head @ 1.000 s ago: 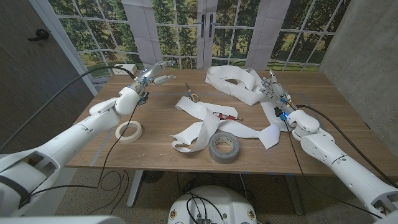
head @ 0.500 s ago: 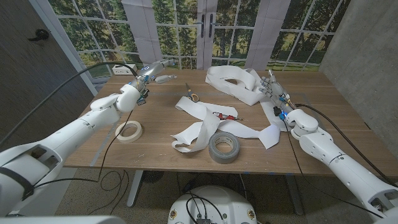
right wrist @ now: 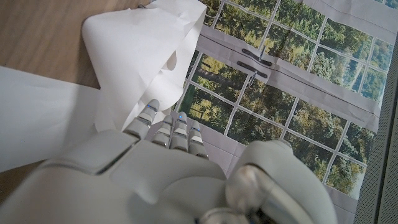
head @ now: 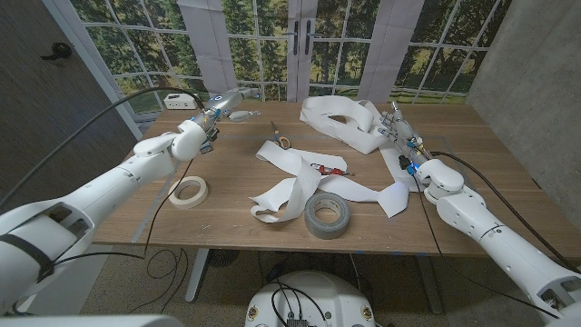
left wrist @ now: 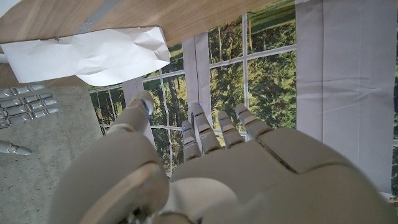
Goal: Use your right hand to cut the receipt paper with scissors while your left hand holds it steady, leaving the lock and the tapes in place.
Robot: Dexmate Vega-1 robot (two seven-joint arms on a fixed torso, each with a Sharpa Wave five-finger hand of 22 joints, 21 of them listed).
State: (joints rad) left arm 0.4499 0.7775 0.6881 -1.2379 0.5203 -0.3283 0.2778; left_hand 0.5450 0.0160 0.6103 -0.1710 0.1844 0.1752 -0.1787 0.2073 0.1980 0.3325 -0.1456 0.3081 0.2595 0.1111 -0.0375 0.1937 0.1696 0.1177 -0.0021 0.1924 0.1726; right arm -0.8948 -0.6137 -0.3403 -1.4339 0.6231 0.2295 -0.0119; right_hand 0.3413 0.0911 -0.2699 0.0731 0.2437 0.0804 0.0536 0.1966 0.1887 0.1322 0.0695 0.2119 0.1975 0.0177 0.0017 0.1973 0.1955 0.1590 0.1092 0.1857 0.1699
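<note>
The white receipt paper (head: 300, 182) trails in a long strip across the middle of the table and piles into a heap (head: 340, 118) at the back. Scissors (head: 277, 137) lie on the bare wood just beyond the strip. A small red and dark object (head: 329, 169), seemingly the lock, rests on the strip. My left hand (head: 229, 105) hovers above the far left of the table, fingers spread and holding nothing (left wrist: 211, 162). My right hand (head: 400, 133) stands by the paper's right side with fingers stretched out, also holding nothing (right wrist: 161, 168); paper (right wrist: 143, 56) lies just past its fingertips.
A cream masking tape roll (head: 188, 190) lies near the left front edge. A grey duct tape roll (head: 327, 214) sits at the front middle, against the strip. A white box (head: 177, 100) stands at the far left corner. Windows back the table.
My left hand has drifted slightly farther back and toward the middle. The right hand and the things on the table have stayed put.
</note>
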